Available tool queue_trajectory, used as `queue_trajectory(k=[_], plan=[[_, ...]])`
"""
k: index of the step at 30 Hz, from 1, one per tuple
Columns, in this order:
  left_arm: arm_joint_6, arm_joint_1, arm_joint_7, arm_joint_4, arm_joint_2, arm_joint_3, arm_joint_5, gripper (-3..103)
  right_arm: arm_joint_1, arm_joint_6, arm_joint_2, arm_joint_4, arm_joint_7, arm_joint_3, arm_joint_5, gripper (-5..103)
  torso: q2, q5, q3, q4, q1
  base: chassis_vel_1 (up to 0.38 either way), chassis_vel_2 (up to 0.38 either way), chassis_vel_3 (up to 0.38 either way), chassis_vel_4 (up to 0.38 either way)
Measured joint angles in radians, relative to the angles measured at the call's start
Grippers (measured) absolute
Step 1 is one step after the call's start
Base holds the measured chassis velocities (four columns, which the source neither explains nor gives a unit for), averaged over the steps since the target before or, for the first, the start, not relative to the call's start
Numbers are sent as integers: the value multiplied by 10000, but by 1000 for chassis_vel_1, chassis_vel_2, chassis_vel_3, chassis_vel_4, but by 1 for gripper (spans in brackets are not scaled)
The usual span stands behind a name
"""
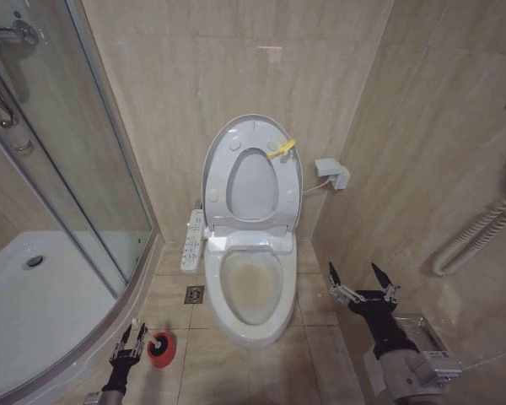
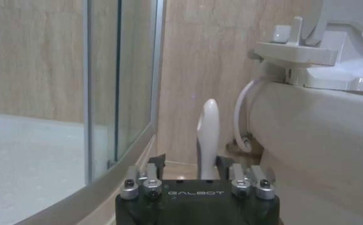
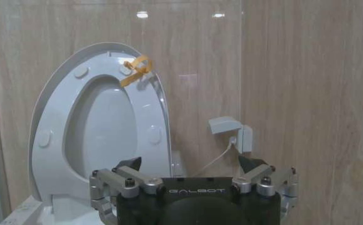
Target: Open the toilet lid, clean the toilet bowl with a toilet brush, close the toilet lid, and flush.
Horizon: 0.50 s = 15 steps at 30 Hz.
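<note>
Letting go of the toilet brush with the lid already raised.

Low by the floor, the left pincer (image 1: 133, 337) has its fingers spread to either side of the toilet brush (image 2: 207, 136) handle, which rises upright between them, just released as far as I can judge; just beyond it sits the red holder (image 1: 161, 349). Off to its right is the toilet bowl (image 1: 251, 291), uncovered, with the toilet lid (image 1: 223, 143) and seat leaning up against the wall behind. On the bowl's far side the right pincer (image 1: 363, 281) hovers released and idle. Opening and scrubbing look done; closing and flushing remain.
</note>
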Motion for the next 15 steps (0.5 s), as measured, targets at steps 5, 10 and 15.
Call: queue_trajectory(k=[5,10,15], plan=[[44,218,-85,-194,58,-138,136,60,0,0,0,0,0,0,0,100,0,2,0,1,0,0,0,0,0],[181,1035,-140,-1514,54,-437,244,87,0,0,0,0,0,0,0,100,0,2,0,4,0,0,0,0,0],[137,1837,-159,-3580,-59,-1025,1048,87,0,0,0,-1,0,0,0,100,0,3,-1,1,-1,0,0,0,0]])
